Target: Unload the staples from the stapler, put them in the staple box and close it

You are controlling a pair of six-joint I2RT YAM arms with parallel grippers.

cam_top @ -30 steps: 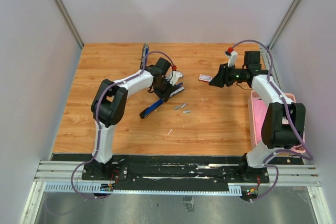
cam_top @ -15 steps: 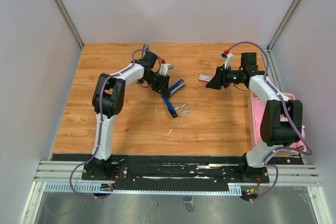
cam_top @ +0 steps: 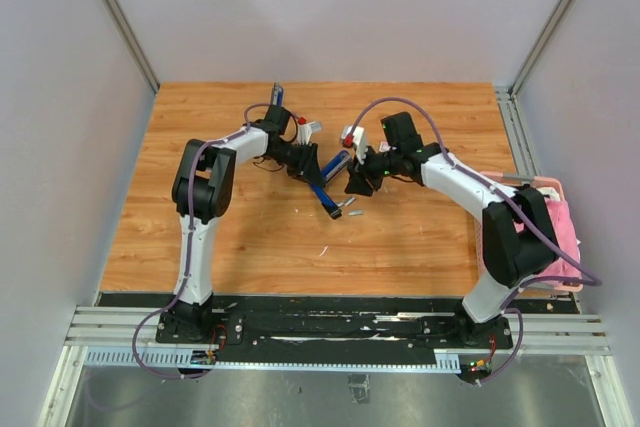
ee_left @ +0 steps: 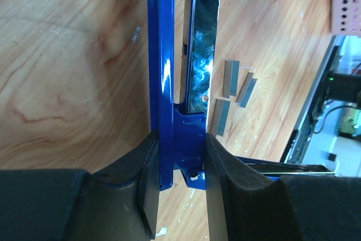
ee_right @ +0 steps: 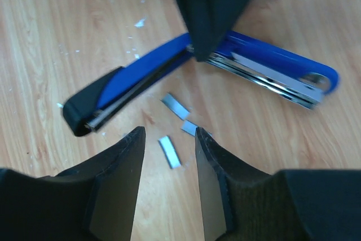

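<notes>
Both engaged: left gripper [ee_left: 181, 180] clamps the opened stapler [ee_left: 161, 71]; right gripper [ee_right: 169, 142] hovers half-open, empty, above the staples [ee_right: 169, 152].

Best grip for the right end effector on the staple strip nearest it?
Pinch the strip across its narrow width, coming straight down: it lies flat and thin on the table, with both long edges free.

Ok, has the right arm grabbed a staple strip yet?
No, its jaws stand open and empty, with the staples lying loose on the table.
</notes>
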